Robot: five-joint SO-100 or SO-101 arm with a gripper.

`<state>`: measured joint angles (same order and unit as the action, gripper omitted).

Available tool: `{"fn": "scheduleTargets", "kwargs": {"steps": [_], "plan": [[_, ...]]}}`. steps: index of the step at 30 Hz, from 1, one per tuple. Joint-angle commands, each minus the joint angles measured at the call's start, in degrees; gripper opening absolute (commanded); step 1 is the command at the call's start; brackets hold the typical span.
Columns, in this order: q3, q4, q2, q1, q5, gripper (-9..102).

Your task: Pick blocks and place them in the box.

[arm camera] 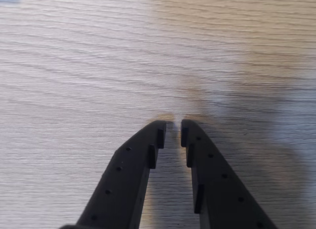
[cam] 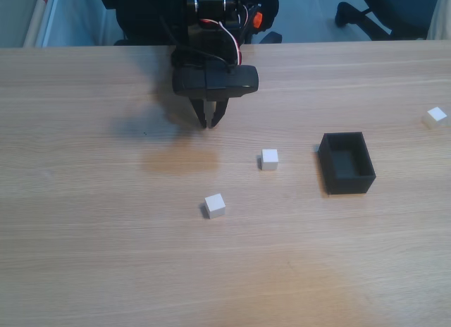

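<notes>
Fingers (arm camera: pixel 148 155) of the black two-finger gripper (arm camera: pixel 173 128) stand nearly together in the wrist view: tips parallel, a narrow slit between them, nothing held. Pale wood-grain table (arm camera: pixel 74 66) shows through the slit and beyond the tips. A soft shadow lies on the wood to the right of the fingers in that view.

Fixed view, near to far, all places referred to the small black rectangular open-topped box (cam: pixel 347 162):

- Nearest the camera: small plain white cube (cam: pixel 215 205), well to the left of the box and a little nearer than it, resting on the table, one corner turned toward the camera.
- Second white cube (cam: pixel 269 158), left of the box, level with its middle, near but apart from its left wall.
- Box itself sits on the light wooden table (cam: pixel 84 256) right of centre, long side running away from the camera. Thin walls, dark floor visible, no cube seen inside.
- Third white cube (cam: pixel 435 116), right of the box and farther back, close to the picture's right edge, well apart from the box.
- Gripper (cam: pixel 209 124), left of the box and farther back, well apart from it. Tips point down close to the table; contact cannot be told. Blurred shadow on the wood to its left.
- Black arm body with red and white wires (cam: pixel 229 34) rises behind the gripper at the table's far edge.
- Beyond the table: black office chair base (cam: pixel 359 13), behind the box, upper right.
</notes>
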<state>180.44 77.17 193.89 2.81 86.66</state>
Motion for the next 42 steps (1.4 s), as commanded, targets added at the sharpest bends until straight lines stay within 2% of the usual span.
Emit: {"fn": "scheduleTargets", "kwargs": {"steps": [1,34,42], "plan": [[3.60,4.66,1.58,-7.12,0.09,0],[3.60,4.48,1.41,-6.33,0.26,0],[1.76,-2.64,-2.29,-5.19,-0.35,3]]}}
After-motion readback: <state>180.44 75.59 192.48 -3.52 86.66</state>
